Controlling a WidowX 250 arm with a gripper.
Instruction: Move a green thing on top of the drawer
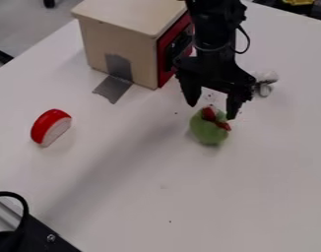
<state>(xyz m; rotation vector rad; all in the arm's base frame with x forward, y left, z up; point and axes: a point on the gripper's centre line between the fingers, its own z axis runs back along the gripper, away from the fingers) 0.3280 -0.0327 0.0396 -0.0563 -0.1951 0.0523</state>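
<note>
Black robot arm [212, 47], its jaws spread apart over a white table [255, 206]. The green roundish thing [206, 134] sits on the table just camera-side of the jaws, its red-marked end nearest them. To straddle it, they likely need to shift slightly toward the camera, then lower. The drawer box [120, 47] stands beyond.

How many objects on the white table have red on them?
3: the green thing with red parts, by the hand; the red-and-white piece at the view's left; and the wooden drawer box with its red front, near the top. The arm may hide others.
</note>
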